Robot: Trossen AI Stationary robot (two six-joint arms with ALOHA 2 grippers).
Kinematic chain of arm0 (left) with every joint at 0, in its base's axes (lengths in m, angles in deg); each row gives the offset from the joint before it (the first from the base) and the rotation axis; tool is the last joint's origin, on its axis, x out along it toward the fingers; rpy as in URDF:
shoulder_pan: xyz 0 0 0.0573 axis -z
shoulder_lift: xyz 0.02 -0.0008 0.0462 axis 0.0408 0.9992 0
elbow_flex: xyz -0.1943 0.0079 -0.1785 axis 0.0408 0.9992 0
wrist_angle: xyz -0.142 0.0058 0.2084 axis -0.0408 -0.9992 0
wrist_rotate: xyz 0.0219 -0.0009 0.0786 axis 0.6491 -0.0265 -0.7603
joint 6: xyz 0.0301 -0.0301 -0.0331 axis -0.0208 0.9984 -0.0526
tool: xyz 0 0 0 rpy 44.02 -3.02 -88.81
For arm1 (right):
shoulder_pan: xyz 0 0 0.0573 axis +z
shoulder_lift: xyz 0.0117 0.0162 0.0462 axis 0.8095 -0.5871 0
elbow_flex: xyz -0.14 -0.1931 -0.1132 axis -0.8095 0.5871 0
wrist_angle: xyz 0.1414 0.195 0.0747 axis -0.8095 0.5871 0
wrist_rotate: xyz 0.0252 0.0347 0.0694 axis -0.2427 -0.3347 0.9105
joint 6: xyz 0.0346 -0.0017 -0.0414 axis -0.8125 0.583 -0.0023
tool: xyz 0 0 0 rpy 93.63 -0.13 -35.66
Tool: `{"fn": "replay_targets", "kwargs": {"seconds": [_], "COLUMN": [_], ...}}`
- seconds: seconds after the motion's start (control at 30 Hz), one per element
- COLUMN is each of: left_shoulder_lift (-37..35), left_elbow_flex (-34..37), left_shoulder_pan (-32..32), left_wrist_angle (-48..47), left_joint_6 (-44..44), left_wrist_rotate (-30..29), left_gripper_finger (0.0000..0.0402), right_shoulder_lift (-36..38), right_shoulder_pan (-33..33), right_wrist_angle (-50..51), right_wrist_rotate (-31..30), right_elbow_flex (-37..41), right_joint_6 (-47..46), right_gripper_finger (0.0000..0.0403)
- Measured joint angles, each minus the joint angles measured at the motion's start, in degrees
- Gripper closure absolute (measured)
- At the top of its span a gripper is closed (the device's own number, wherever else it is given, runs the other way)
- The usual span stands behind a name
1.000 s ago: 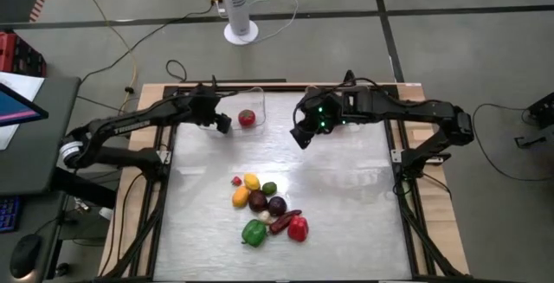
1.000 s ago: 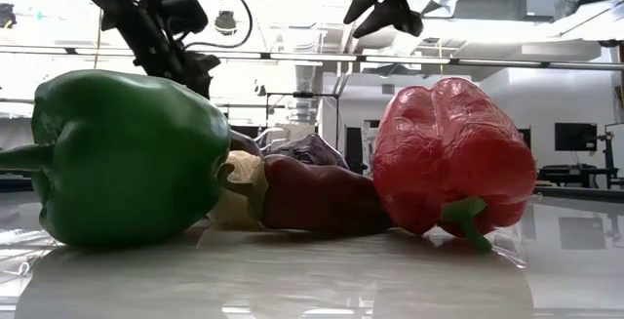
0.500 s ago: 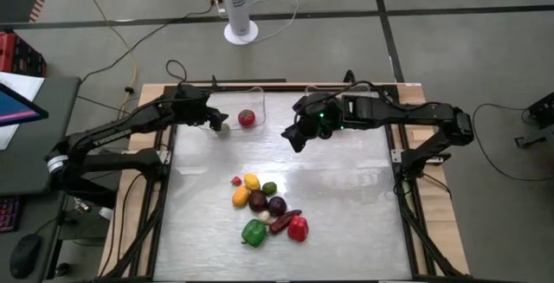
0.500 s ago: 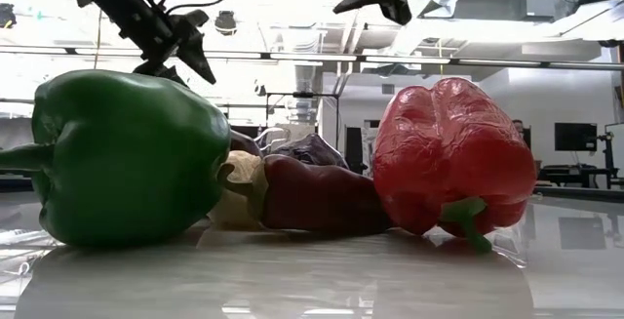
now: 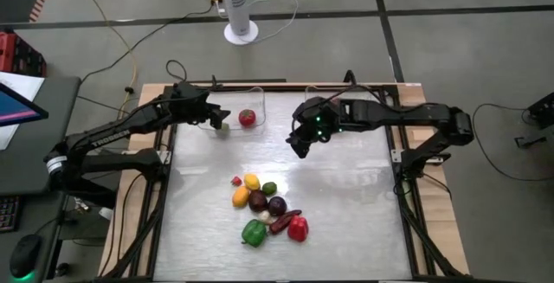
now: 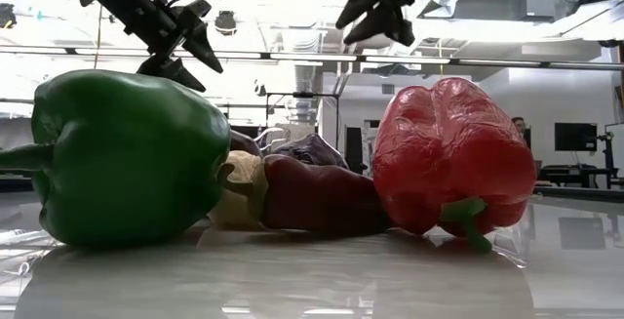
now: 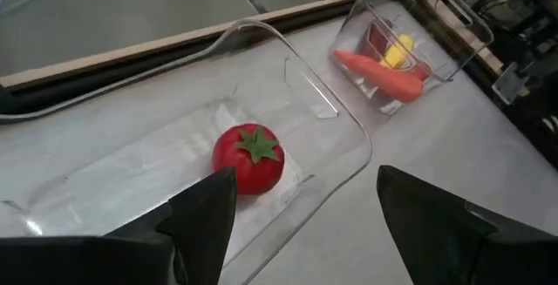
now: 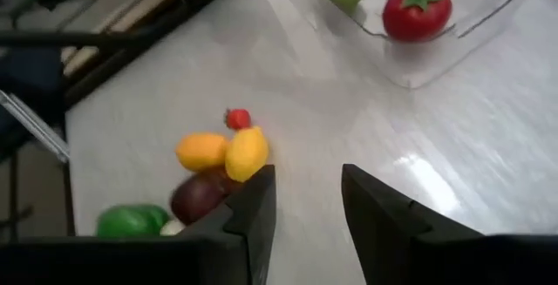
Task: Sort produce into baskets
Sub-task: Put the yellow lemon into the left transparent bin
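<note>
Since a second ago the right gripper [image 5: 299, 145] has slid a little out from the back edge toward the middle of the table [image 5: 355, 205], and a small green lime [image 5: 223, 126] has come into sight in the left basket [image 7: 344, 132], just beside the left gripper [image 5: 220, 120].

In that clear basket, at the back left of the table, a red tomato [image 5: 248, 118] with a green calyx sits upright, the lime a little apart from it. The second clear basket [image 7: 453, 23] stands further along the back edge and holds an orange carrot [image 7: 384, 69], a yellow piece and a red piece that I cannot name.

The remaining produce lies bunched in the middle toward the front: a lemon [image 5: 251, 181], an orange fruit [image 5: 241, 197], a second lime [image 5: 269, 188], a tiny red piece [image 5: 235, 180], two dark purple round pieces [image 5: 258, 201], a dark red chilli [image 5: 284, 221], a green pepper [image 5: 254, 232] and a red pepper [image 5: 298, 228]. The two peppers lie on their sides with the chilli between them.

The left gripper hangs over the left basket with its fingers [image 7: 205, 215] spread wide and nothing between them. The right gripper hovers above bare table between the baskets and the pile, its fingers [image 8: 253, 206] parted and empty.
</note>
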Motion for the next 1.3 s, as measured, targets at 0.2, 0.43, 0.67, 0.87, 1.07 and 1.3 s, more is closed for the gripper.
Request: {"fn": "replay_targets", "kwargs": {"seconds": [0.2, 0.43, 0.67, 0.87, 1.07, 1.3], "left_shoulder_lift": [0.0, 0.0, 0.4, -5.3, -12.8, -16.6], "left_elbow_flex": [0.0, 0.0, 0.0, 0.0, 0.0, 0.0], "left_shoulder_pan": [0.4, 8.6, 22.2, 27.3, 30.8, 32.2], "left_wrist_angle": [2.3, 2.9, 2.4, 4.4, 2.8, 1.6], "left_joint_6": [-3.9, -8.7, -8.9, -3.5, -3.1, -1.5], "left_wrist_rotate": [12.2, 19.6, 16.7, 6.3, -4.9, -8.8], "left_gripper_finger": [0.0138, 0.0138, 0.0138, 0.0139, 0.0139, 0.0139], "right_shoulder_lift": [-2.6, -11.0, -17.9, -24.9, -32.9, -41.1], "right_shoulder_pan": [1.6, 7.7, 9.4, 9.1, 10.0, 10.5], "right_wrist_angle": [0.0, -1.4, -2.7, -3.6, -2.0, -2.3], "right_wrist_rotate": [10.5, 14.1, 9.7, 5.6, 2.4, 0.6], "right_elbow_flex": [1.3, 1.3, -3.3, -12.4, -22.0, -29.2], "right_joint_6": [9.6, 15.2, 15.0, 10.6, 10.0, 11.7], "right_gripper_finger": [0.0185, 0.0101, 0.0085, 0.0087, 0.0087, 0.0087]}}
